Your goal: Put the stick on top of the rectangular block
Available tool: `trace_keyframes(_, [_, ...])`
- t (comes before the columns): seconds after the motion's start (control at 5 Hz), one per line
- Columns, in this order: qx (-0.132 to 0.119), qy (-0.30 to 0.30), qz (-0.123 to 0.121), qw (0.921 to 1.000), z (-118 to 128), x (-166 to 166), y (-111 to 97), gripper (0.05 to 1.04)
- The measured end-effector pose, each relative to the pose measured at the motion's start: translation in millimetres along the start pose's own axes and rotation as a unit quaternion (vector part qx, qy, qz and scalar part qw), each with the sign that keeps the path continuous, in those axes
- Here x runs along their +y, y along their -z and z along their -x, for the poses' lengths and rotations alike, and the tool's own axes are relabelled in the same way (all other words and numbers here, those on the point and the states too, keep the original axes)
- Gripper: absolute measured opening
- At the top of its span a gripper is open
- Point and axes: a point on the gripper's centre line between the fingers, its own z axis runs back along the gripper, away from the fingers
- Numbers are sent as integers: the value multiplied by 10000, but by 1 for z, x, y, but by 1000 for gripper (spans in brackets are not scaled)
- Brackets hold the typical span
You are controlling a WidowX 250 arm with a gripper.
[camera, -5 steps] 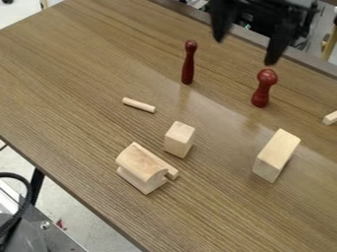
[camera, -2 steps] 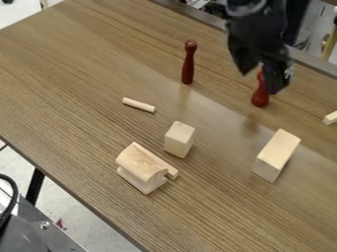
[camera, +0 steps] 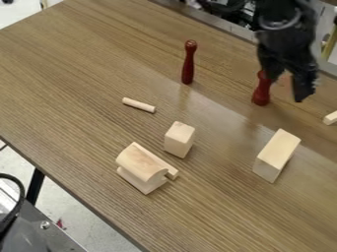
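Note:
The gripper hangs at the upper right over the table, open, its two fingers apart and partly in front of the head of the right red pin. A short, light wooden stick lies on the tabletop left of centre, well to the gripper's lower left. The rectangular block of pale wood rests at the right, below the gripper in the view and apart from it, its top face bare.
Two dark red pins stand upright, one at upper centre and one beside the gripper. Near the middle is a smaller block, with a rounded-top wooden piece to its lower left. A pale piece sits at the right edge.
The gripper has come lower and to the right, first over the right red pin, then slightly past it. Its fingers are as far apart as at first. The stick and blocks have stayed put.

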Motion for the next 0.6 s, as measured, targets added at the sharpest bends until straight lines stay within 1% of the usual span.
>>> trace_keyframes(0.4, [-131, 314, 14, 9994, -29, -9, 26, 1001])
trace_keyframes(0.6, [-134, 472, -5, 9988, -35, -12, 39, 1001])
